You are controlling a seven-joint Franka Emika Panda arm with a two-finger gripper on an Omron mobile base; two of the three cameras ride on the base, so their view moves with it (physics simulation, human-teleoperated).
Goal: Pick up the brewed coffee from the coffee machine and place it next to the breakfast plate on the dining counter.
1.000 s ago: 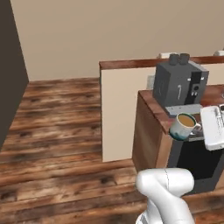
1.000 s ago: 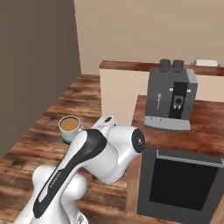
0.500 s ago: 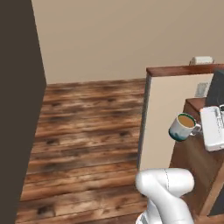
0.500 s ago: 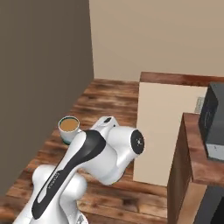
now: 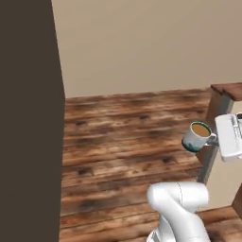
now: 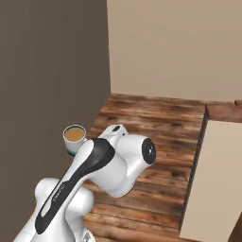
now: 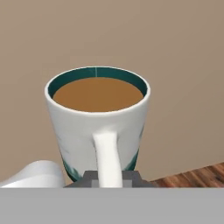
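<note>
The brewed coffee (image 5: 198,136) hangs in the air above the wooden floor (image 5: 123,142), carried upright by the pincer (image 7: 108,177). In the left base view the mug sits just left of the white hand (image 5: 230,137), its handle turned toward the hand, with a teal-green band showing at its base. In the right base view the brewed coffee (image 6: 74,139) peeks out just above and to the left of the white arm (image 6: 108,163), in front of a dark brown wall (image 6: 52,71).

The hand view looks straight at the brewed coffee (image 7: 98,124): a white mug with a teal inner rim, filled nearly to the top with light brown coffee whose surface lies level. The handle runs down the middle of the near side, and the dark fingertips (image 7: 89,179) sit at its lower end, one on each side, so the pincer is closed on the mug's handle. Behind the mug is a plain beige wall (image 7: 175,52), with a strip of wooden floor at the lower right.

At the right edge of the left base view a reddish-brown table (image 5: 229,90) top with a lighter side panel shows, just behind the mug's right side. In the right base view the same reddish-brown table (image 6: 224,112) edge and its pale side stand to the right of the arm
</note>
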